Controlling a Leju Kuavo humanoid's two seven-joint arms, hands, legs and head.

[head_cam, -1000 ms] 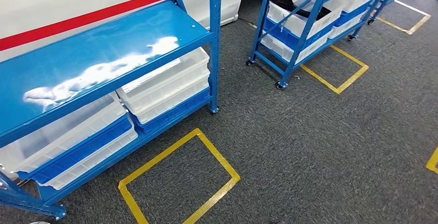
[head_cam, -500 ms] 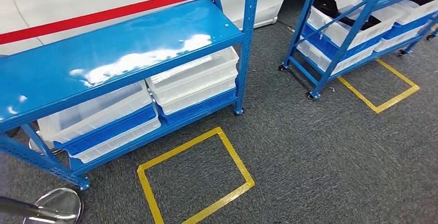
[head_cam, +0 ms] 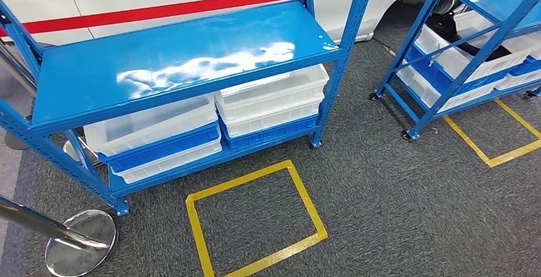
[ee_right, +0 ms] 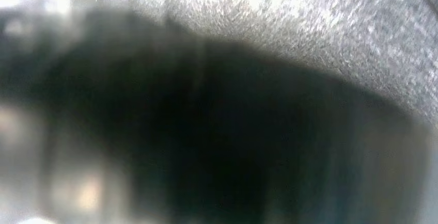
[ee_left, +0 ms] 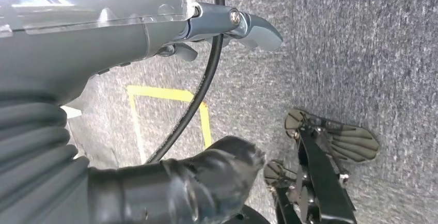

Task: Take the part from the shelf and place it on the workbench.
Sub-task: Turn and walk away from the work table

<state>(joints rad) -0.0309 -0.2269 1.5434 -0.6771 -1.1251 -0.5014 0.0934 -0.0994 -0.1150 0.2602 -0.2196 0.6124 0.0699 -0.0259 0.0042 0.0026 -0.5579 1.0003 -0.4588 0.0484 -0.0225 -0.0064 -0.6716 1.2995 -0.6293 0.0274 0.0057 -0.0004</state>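
Two blue shelf racks stand ahead on grey carpet: the near shelf (head_cam: 185, 60) and a second shelf (head_cam: 475, 41) off to the right.

- Part: not identified with certainty. The near shelf's lower level carries white bins (head_cam: 271, 95) stacked on blue bins (head_cam: 163, 149), contents not visible. A dark thing (head_cam: 460, 34) lies in a bin on the second shelf and may be the part.
- Handling (judgement): if so, probably a light, stiff moulded piece. Lift it by a firm edge, from above the bin wall.
- Left hand (ee_left: 196, 28): hangs over the carpet beside a yellow tape square (ee_left: 168, 115), thumb out, holding nothing.
- Right hand: wrist view too blurred; cannot tell its state.
- Neither arm is raised toward a shelf.
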